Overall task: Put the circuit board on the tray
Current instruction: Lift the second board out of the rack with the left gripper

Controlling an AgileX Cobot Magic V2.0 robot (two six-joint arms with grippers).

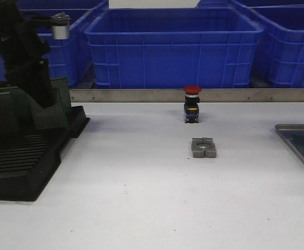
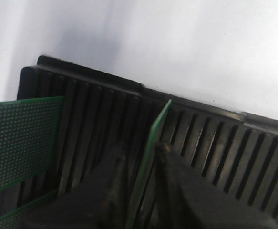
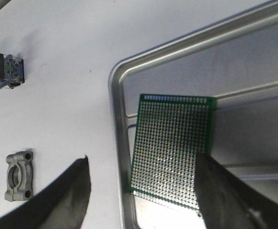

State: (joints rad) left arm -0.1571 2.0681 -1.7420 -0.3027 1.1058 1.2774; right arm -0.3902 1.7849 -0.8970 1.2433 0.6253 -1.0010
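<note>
A green circuit board [image 2: 150, 143] stands edge-on in the black slotted rack [image 2: 224, 138], and my left gripper [image 2: 141, 164] is shut on it from both sides. In the front view that gripper [image 1: 42, 96] hangs over the rack [image 1: 32, 166] at the far left, with the board [image 1: 55, 107] under it. At the far right lies the silver tray [image 1: 290, 129]. Another circuit board [image 3: 174, 148] lies flat in the tray's corner beside its rim [image 3: 116, 133]. My right gripper [image 3: 143, 193] is open above it, one finger over the table and the other over the tray.
More green boards [image 2: 19, 138] stand in the rack. A red-topped push button [image 1: 192, 104] and a grey metal clamp [image 1: 203, 147] sit mid-table. Big blue crates [image 1: 172, 47] line the back behind a metal rail [image 1: 141, 95].
</note>
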